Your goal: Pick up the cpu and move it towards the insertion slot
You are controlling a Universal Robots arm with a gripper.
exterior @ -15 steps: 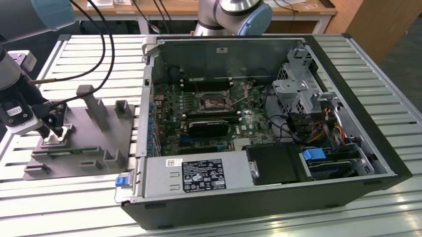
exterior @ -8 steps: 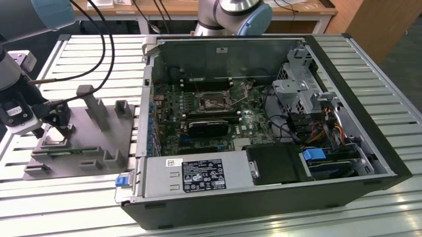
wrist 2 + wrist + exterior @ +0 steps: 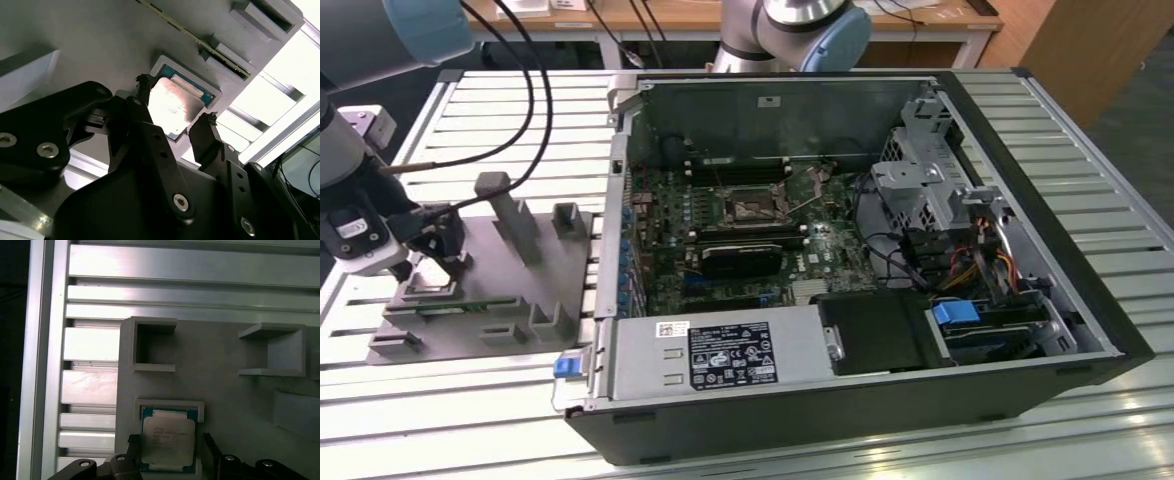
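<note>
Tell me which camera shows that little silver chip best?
The first wrist view: the cpu lies face-up in its grey fixture pocket, nearly whole. The second wrist view catches it at a slant, straddled by the gripper. In the exterior view the gripper stands over its spot.

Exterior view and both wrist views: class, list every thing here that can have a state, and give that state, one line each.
cpu: lying flat in its recess in the grey fixture, not lifted.
gripper: open, one finger on either side of the cpu.
insertion slot: dark centre, no chip seen in it.
computer case: lying on its side, panel off, inside exposed.
</note>
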